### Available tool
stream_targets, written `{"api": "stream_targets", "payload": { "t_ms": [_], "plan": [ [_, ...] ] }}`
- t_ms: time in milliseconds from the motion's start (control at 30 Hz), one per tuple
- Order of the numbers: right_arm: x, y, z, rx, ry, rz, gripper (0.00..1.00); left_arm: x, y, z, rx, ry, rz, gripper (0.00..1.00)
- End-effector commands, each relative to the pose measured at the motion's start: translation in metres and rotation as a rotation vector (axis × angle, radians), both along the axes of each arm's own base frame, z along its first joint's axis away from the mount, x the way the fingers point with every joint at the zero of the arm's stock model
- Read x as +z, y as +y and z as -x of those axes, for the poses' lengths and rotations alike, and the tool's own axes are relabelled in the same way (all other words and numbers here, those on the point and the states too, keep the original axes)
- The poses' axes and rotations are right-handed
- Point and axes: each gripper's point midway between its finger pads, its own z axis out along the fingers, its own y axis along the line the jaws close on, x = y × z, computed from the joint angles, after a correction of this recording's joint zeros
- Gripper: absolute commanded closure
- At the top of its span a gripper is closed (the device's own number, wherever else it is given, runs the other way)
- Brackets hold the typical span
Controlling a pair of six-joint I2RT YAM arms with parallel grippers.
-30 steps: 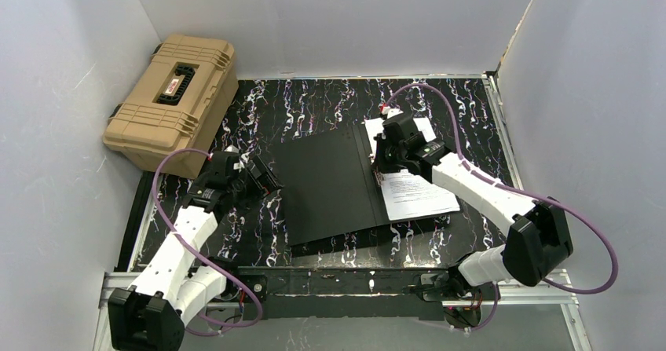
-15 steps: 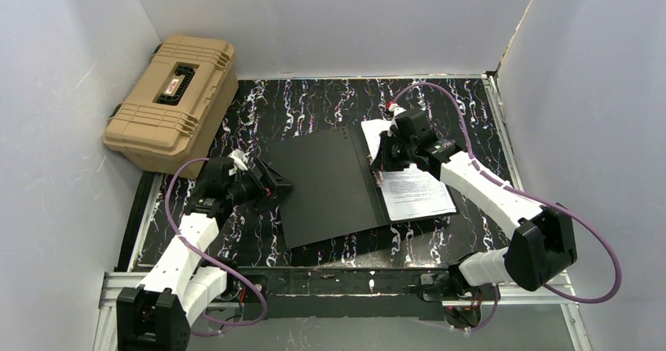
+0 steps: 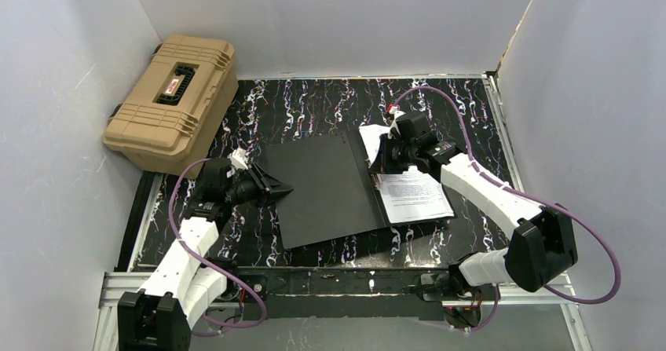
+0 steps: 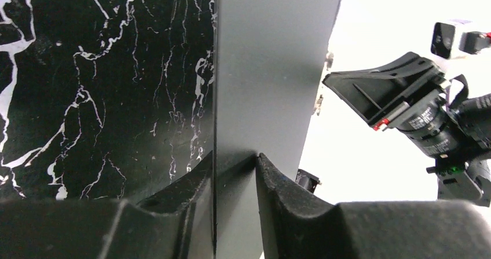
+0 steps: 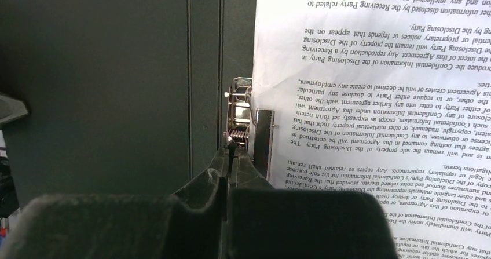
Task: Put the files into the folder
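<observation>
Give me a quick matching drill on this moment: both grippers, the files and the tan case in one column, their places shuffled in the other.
Things
1. left gripper
2. right gripper
3. files
4. tan case

Places
A. far left, by the side wall
B. lying on the right half of the open folder
C. fingers on either side of the folder's left cover edge
D. at the metal clip beside the folder's spine

Pairs: 1-C, 2-D, 3-B, 4-A
</observation>
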Motion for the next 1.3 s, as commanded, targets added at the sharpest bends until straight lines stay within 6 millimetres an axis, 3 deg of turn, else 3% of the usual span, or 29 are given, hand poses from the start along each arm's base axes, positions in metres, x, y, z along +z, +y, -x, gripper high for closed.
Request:
{"api": "stream_targets", "payload": {
  "t_ms": [0,133,467,667,867,1167,1267],
  "plan": [
    [0.023,0.009,-0.006,0.003,-0.067,-0.085,0.99,0.008,-0.002,0.007,-0.031,-0.018,0.021,0.79],
    [0.014,0.009,-0.005,0.004,-0.049,-0.083,0.99,0.010,0.000,0.009,-0.034,-0.027,-0.001,1.00],
    [-0.005,0.023,0.003,0.046,0.016,-0.109,0.99,0.023,0.006,0.013,-0.049,-0.058,-0.059,1.00],
    [-0.010,0.023,0.000,0.041,0.016,-0.088,0.67,0.023,0.011,0.016,-0.056,-0.055,-0.113,1.00],
    [-0.006,0.013,-0.008,0.005,-0.032,-0.033,0.43,0.025,0.014,0.018,-0.077,-0.053,-0.148,1.00],
    [-0.029,-0.042,-0.020,-0.108,-0.096,0.257,0.22,0.039,0.036,0.023,-0.102,-0.065,-0.343,1.00],
    [-0.041,-0.047,-0.018,-0.111,-0.091,0.283,0.18,0.043,0.041,0.027,-0.129,-0.060,-0.386,1.00]
  ]
}}
